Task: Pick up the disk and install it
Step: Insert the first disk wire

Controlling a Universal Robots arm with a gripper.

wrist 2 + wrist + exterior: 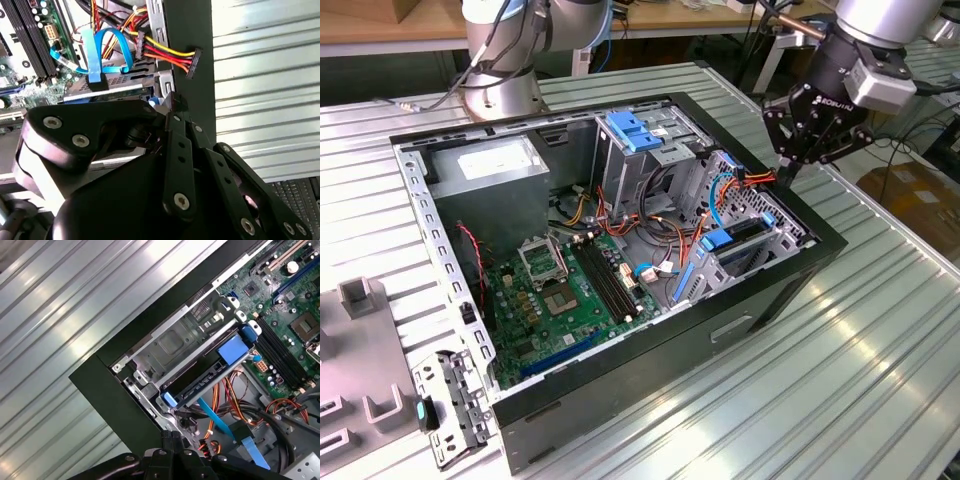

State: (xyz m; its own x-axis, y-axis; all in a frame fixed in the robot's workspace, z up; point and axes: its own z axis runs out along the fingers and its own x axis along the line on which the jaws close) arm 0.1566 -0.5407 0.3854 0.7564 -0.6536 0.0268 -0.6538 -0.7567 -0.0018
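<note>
Exterior view: the gripper [787,172] hangs over the corner of the open computer case [800,262] on the exterior view's right, its jaws pressed together and holding nothing. The disk [732,240] sits below and near the tips, slotted into the drive cage [775,232] at that corner, apart from the jaws. The case rests on a ribbed metal table [880,380]. It holds a green motherboard [560,290], a grey power supply [495,165] in the far corner, a light-blue bracket [635,130] atop the upper bay, and loose orange and red cables [660,215]. Second wrist view: the gripper [175,102], closed, stands against the black case wall [187,30]. The disk [122,82] lies flat in the cage just beyond the tips, with a blue data cable [102,47] looping over it. A power plug [192,60] on yellow, red and black wires lies free across the wall. First wrist view: the gripper [171,436] tips touch each other beside the cage corner. The disk [210,382] shows its blue rail edge inside the cage.
</note>
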